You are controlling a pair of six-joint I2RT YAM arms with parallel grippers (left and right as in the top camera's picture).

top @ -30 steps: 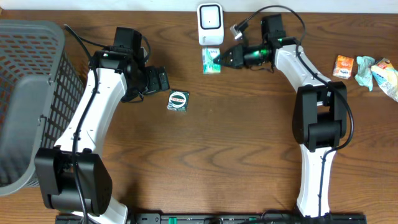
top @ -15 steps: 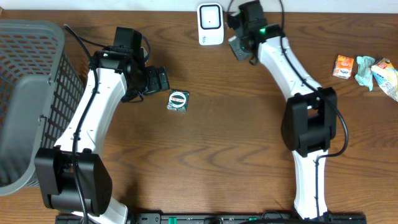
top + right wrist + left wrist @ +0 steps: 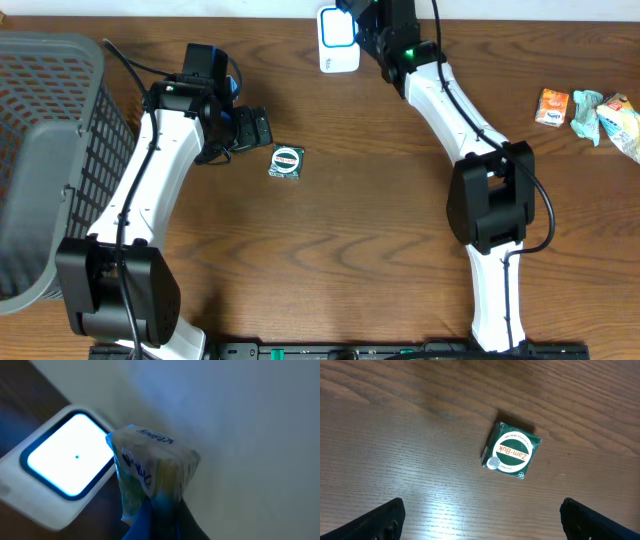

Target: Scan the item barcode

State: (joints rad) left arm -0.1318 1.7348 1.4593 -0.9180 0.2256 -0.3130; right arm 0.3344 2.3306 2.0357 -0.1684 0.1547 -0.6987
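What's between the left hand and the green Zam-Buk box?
Nothing. Only bare table separates the open left hand from the Zam-Buk box, as the left wrist view shows.

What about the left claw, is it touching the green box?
Apart. The left wrist view shows bare table between the open left gripper and the green box.

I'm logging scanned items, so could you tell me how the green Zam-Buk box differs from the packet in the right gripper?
The Zam-Buk box lies flat on the table, untouched; the packet is pinched in the right gripper, held beside the lit scanner. The box is a crisp green square with a round label; the packet looks soft and pale. Both are small items.
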